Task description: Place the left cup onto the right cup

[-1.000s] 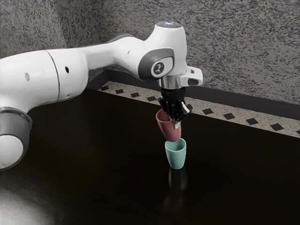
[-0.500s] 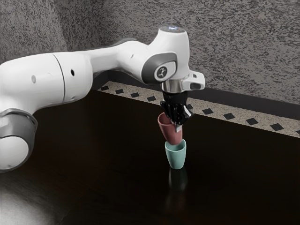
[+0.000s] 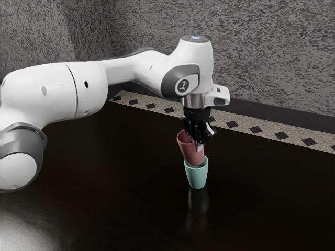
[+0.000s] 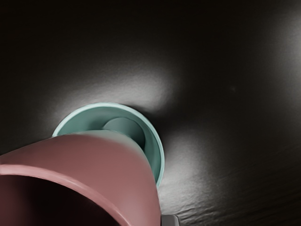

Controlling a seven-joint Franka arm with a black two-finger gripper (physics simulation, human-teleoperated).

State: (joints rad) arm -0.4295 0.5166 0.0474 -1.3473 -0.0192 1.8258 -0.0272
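A pink-red cup (image 3: pixel 189 149) hangs tilted from my gripper (image 3: pixel 197 142), which is shut on its rim. Its base dips into the mouth of a teal cup (image 3: pixel 197 173) that stands upright on the dark table (image 3: pixel 104 188). In the wrist view the pink-red cup (image 4: pixel 89 179) is large and close under my hand, and it covers part of the teal cup (image 4: pixel 141 129), whose open rim and inner bottom show beyond it.
A light strip with dark diamond tiles (image 3: pixel 256 129) runs along the table's far edge under a speckled grey wall (image 3: pixel 272 47). My white arm (image 3: pixel 78 99) comes in from the exterior view's left.
My hand has gone down and a little toward the exterior view's right with the pink-red cup. The cup's base now sits in the teal cup's mouth instead of above it.
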